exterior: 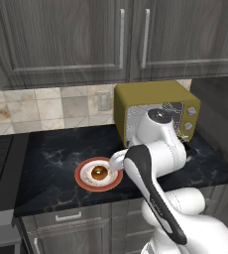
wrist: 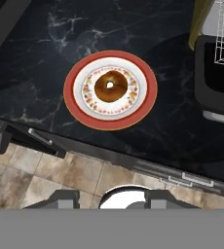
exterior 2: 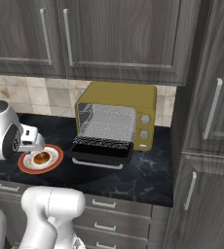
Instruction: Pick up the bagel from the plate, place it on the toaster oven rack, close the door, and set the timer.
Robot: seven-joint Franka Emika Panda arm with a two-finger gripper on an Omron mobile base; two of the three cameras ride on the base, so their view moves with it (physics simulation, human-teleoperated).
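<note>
Black marbled counter (exterior: pixel 51 163) under grey cabinets (exterior: pixel 61 39) carries a mustard-yellow toaster oven (exterior 2: pixel 116 114), its dark glass door (exterior 2: pixel 102 150) dropped flat, exposing the wire toaster oven rack (exterior 2: pixel 106 127). Beside it, apart, sits the red-rimmed round plate (wrist: pixel 143 92) with the glossy brown bagel (wrist: pixel 111 86) at its centre. Above them hangs the gripper (exterior: pixel 117 161), empty; how wide its fingers stand cannot be made out.

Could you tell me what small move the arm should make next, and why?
Probably lower the hand straight down toward the bagel. It still lies in the middle of the plate, untouched, and the hand view looks down on it from above the counter's edge. The door already hangs open, with the toaster oven rack exposed, so grasping comes first.
</note>
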